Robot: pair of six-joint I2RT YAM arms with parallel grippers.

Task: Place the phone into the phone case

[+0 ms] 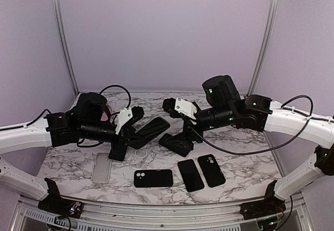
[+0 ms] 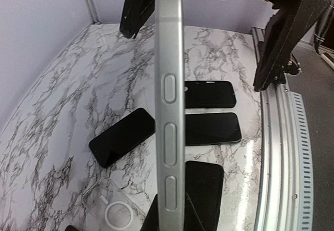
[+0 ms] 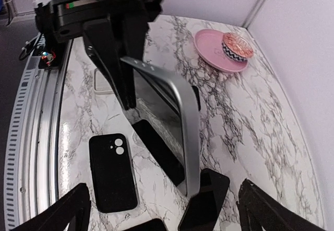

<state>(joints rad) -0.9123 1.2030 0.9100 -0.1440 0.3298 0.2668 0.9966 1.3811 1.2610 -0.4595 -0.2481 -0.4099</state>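
Left gripper (image 2: 173,212) pinching silver-edged phone (image 2: 169,84) aloft, right gripper (image 3: 162,205) spread either side, apparently not touching

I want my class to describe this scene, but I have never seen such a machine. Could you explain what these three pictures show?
These are two robot arms on a marble-patterned table, each ending in a two-finger gripper. One picture looks down from above and behind them; the other two come from cameras on the left and right wrists. The left gripper is shut on one end of a silver-edged phone. The right gripper is open, its fingers either side of the other end. On the table lie a clear case, a black case, four more dark slabs and a pink plate.
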